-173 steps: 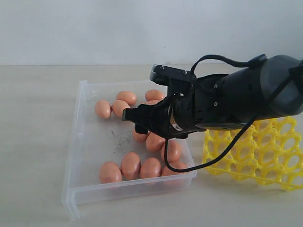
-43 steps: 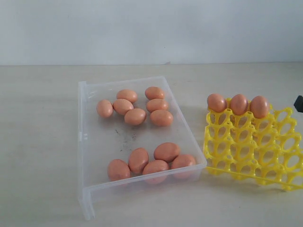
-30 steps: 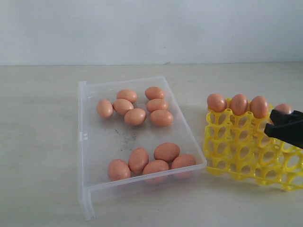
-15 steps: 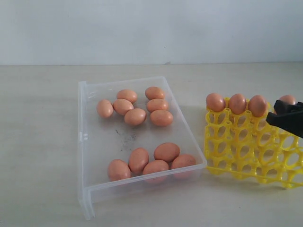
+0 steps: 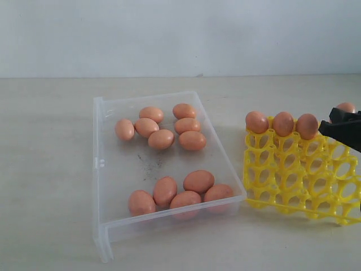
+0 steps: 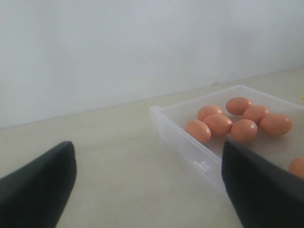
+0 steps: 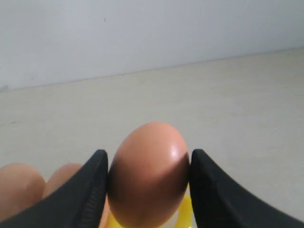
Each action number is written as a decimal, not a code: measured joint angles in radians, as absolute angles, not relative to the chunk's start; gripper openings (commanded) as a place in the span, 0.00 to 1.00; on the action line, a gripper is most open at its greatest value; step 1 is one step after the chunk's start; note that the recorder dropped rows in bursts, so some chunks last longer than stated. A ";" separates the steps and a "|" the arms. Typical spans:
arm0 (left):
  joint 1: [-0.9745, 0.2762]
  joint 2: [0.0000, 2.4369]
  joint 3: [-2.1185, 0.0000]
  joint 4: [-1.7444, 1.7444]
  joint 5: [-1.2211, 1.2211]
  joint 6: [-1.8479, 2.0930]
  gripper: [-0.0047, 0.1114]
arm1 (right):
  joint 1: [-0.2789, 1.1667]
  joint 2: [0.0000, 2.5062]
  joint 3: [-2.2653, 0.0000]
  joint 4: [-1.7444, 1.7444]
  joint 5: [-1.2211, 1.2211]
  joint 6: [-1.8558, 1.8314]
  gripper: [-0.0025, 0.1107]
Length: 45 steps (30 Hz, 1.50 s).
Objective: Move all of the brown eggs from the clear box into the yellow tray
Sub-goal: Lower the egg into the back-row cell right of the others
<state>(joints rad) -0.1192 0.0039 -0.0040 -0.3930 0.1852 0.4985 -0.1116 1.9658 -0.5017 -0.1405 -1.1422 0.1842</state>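
Three brown eggs [image 5: 283, 123] are sitting in the yellow tray [image 5: 293, 182], twelve lying in the clear box [image 5: 121, 169]; the right gripper [image 7: 148, 164] is clamping another, the left gripper [image 6: 148, 185] standing apart.

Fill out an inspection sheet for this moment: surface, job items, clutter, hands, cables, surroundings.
Surface: pale table, no spills seen.
Job's things: clear box holds twelve brown eggs, seven in a far cluster and five by the near wall; yellow tray to its right carries three eggs in its far row.
Clutter: nothing seen.
Hands: left hand open and empty, the box ahead of it; right hand shut on a fourth egg, up by the tray's far row, right of those three.
Cables: nothing seen.
Surroundings: plain light wall behind the table.
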 measured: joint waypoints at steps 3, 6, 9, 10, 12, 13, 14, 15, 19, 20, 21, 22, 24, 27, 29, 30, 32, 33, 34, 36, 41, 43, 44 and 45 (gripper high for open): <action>-0.119 0.004 -0.004 -0.393 0.185 0.498 0.71 | -0.112 1.966 -0.506 -0.141 -1.121 0.176 0.02; -0.119 0.004 -0.004 -0.393 0.185 0.498 0.71 | -0.112 1.966 -0.508 -0.137 -1.119 0.172 0.02; -0.119 0.004 -0.004 -0.393 0.185 0.498 0.71 | -0.112 1.966 -0.509 -0.133 -1.100 0.158 0.02; -0.119 0.004 -0.004 -0.393 0.185 0.498 0.71 | -0.112 1.966 -0.509 -0.129 -1.091 0.149 0.02; -0.119 0.004 -0.004 -0.393 0.185 0.498 0.71 | -0.112 1.966 -0.509 -0.126 -1.073 0.142 0.02; -0.119 0.004 -0.004 -0.393 0.185 0.498 0.71 | -0.112 1.966 -0.509 -0.123 -1.068 0.140 0.02; -0.119 0.004 -0.004 -0.393 0.185 0.498 0.71 | -0.112 1.966 -0.509 -0.123 -1.065 0.140 0.02; -0.119 0.004 -0.004 -0.393 0.185 0.498 0.71 | -0.112 1.966 -0.509 -0.128 -1.062 0.140 0.02; -0.119 0.004 -0.004 -0.393 0.185 0.498 0.71 | -0.112 1.966 -0.509 -0.138 -1.058 0.140 0.02; -0.119 0.004 -0.004 -0.393 0.185 0.498 0.71 | -0.112 1.966 -0.509 -0.138 -1.058 0.140 0.02; -0.119 0.004 -0.004 -0.393 0.185 0.498 0.71 | -0.112 1.966 -0.509 -0.140 -1.058 0.140 0.02; -0.119 0.004 -0.004 -0.393 0.185 0.498 0.71 | -0.112 1.966 -0.509 -0.140 -1.058 0.140 0.02; -0.119 0.004 -0.004 -0.393 0.185 0.498 0.71 | -0.112 1.966 -0.509 -0.140 -1.052 0.140 0.02; -0.119 0.004 -0.004 -0.393 0.185 0.498 0.71 | -0.112 1.966 -0.535 -0.142 -0.988 0.140 0.02; -0.119 0.004 -0.004 -0.393 0.185 0.498 0.71 | -0.112 1.966 -0.553 -0.143 -0.938 0.141 0.02; -0.119 0.004 -0.004 -0.393 0.185 0.498 0.71 | -0.112 1.966 -0.553 -0.143 -0.925 0.141 0.02; -0.119 0.004 -0.004 -0.393 0.185 0.498 0.71 | -0.112 1.970 -0.555 -0.143 -0.924 0.141 0.02; -0.119 0.004 -0.004 -0.393 0.185 0.498 0.71 | -0.112 1.985 -0.557 -0.147 -0.929 0.141 0.02; -0.119 0.004 -0.004 -0.393 0.185 0.498 0.71 | -0.112 2.003 -0.561 -0.147 -0.941 0.141 0.02; -0.119 0.004 -0.004 -0.393 0.185 0.498 0.71 | -0.112 2.044 -0.561 -0.147 -1.008 0.143 0.02; -0.119 0.004 -0.004 -0.393 0.185 0.498 0.71 | -0.112 2.065 -0.561 -0.145 -1.057 0.143 0.02; -0.119 0.004 -0.004 -0.393 0.185 0.498 0.71 | -0.112 2.065 -0.561 -0.145 -1.059 0.143 0.07; -0.119 0.004 -0.004 -0.393 0.185 0.498 0.71 | -0.112 2.067 -0.561 -0.147 -1.059 0.143 0.16; -0.119 0.004 -0.004 -0.393 0.185 0.498 0.71 | -0.112 2.067 -0.561 -0.157 -1.061 0.143 0.27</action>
